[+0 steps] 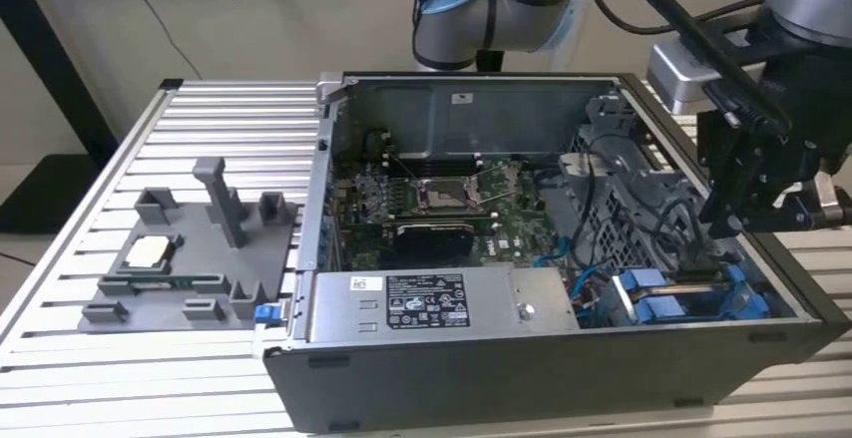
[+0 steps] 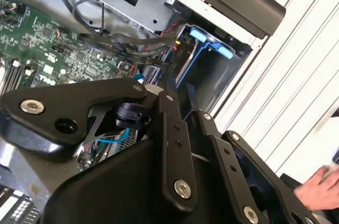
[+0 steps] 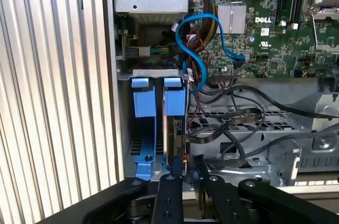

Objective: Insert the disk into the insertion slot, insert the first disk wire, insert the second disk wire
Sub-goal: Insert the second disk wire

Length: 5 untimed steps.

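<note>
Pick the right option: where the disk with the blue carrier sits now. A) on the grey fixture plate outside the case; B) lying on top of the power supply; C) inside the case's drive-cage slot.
C: in the first wrist view the disk stands edge-on with its blue carrier down in the insertion slot, with the gripper right at its end.

This is a robotics lab or test workshop: an open computer case point(image 1: 560, 288) sits on a ribbed aluminium-profile table point(image 1: 213, 119) beside a grey moulded parts fixture point(image 1: 187, 258), with a robot arm point(image 1: 506, 4) mounted behind and plain walls around.
</note>
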Tool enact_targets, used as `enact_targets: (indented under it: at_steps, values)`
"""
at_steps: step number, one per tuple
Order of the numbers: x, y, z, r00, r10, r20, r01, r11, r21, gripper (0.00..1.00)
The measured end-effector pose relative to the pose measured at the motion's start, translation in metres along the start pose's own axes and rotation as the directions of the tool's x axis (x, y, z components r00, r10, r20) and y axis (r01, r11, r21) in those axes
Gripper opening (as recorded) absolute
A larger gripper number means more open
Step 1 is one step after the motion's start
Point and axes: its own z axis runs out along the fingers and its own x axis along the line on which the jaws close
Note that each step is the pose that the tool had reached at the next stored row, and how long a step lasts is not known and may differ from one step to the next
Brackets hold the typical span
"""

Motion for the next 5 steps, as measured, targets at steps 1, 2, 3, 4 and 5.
enact_targets:
  at_steps: [1,2,3,4,5]
  values:
    - [0.0000,0.0000,0.0000,1.0000,0.000,0.0001,0.000,1.0000,0.0000,0.24]
    - [0.0000,-0.0001,-0.0003,1.0000,0.000,0.0001,0.000,1.0000,0.0000,0.24]
    - [0.0000,-0.0001,-0.0004,1.0000,0.000,0.0000,0.000,1.0000,0.0000,0.24]
    - [0.0000,-0.0001,-0.0004,1.0000,0.000,0.0001,0.000,1.0000,0.0000,0.24]
    - [0.0000,-0.0001,-0.0005,1.0000,0.000,0.0001,0.000,1.0000,0.0000,0.24]
